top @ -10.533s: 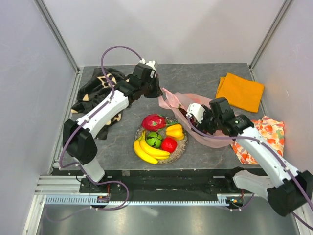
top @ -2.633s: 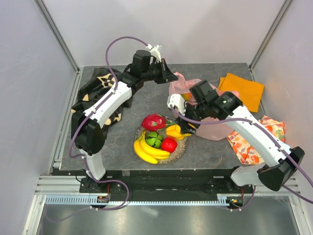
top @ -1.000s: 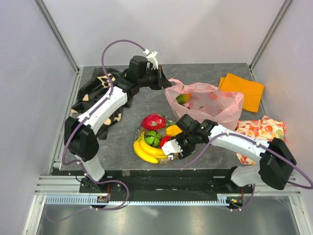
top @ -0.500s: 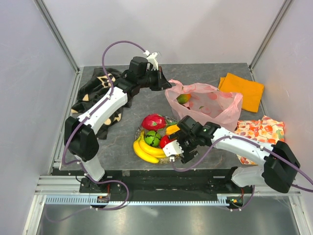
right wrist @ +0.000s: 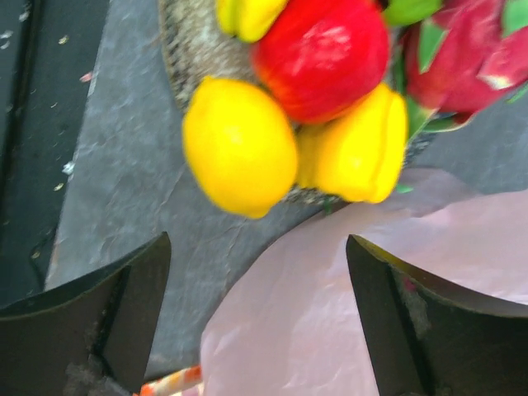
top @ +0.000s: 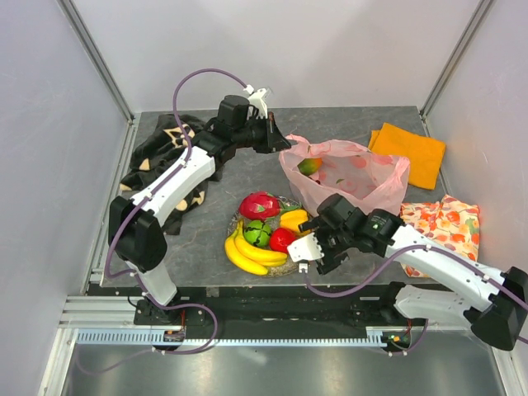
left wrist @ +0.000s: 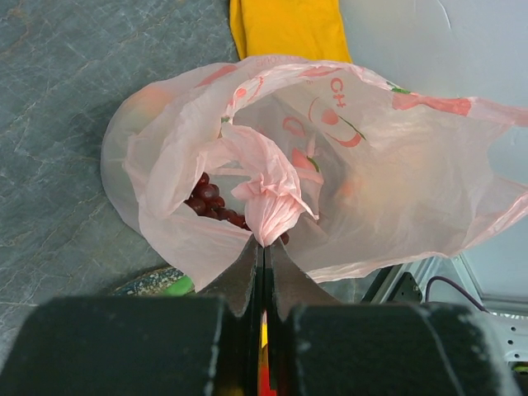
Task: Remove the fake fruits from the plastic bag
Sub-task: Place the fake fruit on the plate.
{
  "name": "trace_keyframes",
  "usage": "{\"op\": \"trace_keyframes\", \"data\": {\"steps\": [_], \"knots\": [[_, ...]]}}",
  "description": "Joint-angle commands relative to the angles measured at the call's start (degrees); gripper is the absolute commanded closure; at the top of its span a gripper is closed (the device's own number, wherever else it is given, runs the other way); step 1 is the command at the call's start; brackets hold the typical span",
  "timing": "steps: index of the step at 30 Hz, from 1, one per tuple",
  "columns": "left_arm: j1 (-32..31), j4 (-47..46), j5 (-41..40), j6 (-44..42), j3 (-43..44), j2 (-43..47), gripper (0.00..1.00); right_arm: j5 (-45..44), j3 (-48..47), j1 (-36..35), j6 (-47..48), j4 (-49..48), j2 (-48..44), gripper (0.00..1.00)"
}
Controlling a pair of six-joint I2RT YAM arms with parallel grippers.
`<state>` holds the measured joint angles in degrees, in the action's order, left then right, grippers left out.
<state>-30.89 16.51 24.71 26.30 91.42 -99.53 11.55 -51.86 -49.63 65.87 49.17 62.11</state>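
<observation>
The pink plastic bag [top: 351, 177] lies open at the back right of the table. My left gripper [top: 276, 142] is shut on its bunched handle [left wrist: 266, 202] and holds the mouth open. Dark grapes [left wrist: 208, 200] and an orange-green fruit [top: 309, 167] lie inside. The glitter plate [top: 307, 244] holds the banana bunch [top: 246, 254], green ball [top: 258, 235], red apple [top: 283, 239], dragon fruit [top: 258, 205] and a yellow-orange piece [top: 294, 220]. My right gripper [top: 318, 250] is open and empty beside the plate's right edge. In its wrist view a yellow lemon [right wrist: 239, 144] sits at the plate's rim [right wrist: 183, 41], beyond the open gripper [right wrist: 257, 247].
An orange cloth [top: 406, 154] lies at the back right and a floral cloth [top: 450, 227] at the right edge. A dark patterned cloth [top: 161, 153] lies at the back left under my left arm. The bag [right wrist: 388, 305] fills the lower right wrist view.
My right gripper went from the bag to the plate and now has drawn back to the right, open. My left gripper keeps hold of the bag's handle.
</observation>
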Motion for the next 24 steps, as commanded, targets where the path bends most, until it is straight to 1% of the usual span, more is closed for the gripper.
{"op": "trace_keyframes", "data": {"steps": [1, 2, 4, 5, 6, 7, 8, 11, 16, 24], "knots": [[-0.3, -2.4, 2.0, 0.9, -0.2, 1.8, 0.98, -1.7, -0.4, -0.1, -3.8, 7.8, 1.5, 0.19], [-0.3, -2.4, 2.1, 0.9, -0.3, 1.9, 0.98, -1.5, -0.3, -0.2, -4.7, 8.0, 2.1, 0.41], [-0.4, -2.5, 2.3, 1.1, -0.4, 1.9, 0.99, -0.7, 0.1, -0.2, -6.6, 7.9, 4.1, 0.68], [-0.4, -2.5, 2.4, 1.1, -0.5, 2.1, 0.98, -0.2, 0.1, -0.2, -7.1, 7.8, 4.8, 0.86], [-0.5, -2.4, 2.4, 1.2, -0.6, 2.1, 0.98, 0.2, 0.1, -0.2, -8.0, 6.7, 5.2, 0.89], [-0.5, -2.4, 2.4, 1.2, -0.7, 2.1, 0.99, 0.7, 0.3, -0.1, -9.4, 5.9, 6.1, 0.90], [-0.5, -2.5, 2.4, 1.2, -1.1, 2.2, 0.98, 0.8, 0.5, -0.1, -9.9, 5.3, 6.5, 0.95], [-0.6, -2.6, 2.4, 1.2, -1.7, 2.5, 0.98, 0.7, 1.4, -0.2, -9.8, 3.6, 8.4, 0.97], [-0.7, -2.6, 2.0, 0.8, -2.3, 3.0, 0.98, 1.6, 2.2, -0.1, -9.6, 1.4, 10.6, 0.97], [-0.7, -2.5, 1.8, 0.4, -3.0, 3.2, 0.98, 1.5, 0.4, -0.1, -8.7, -1.6, 16.4, 0.96]]}}
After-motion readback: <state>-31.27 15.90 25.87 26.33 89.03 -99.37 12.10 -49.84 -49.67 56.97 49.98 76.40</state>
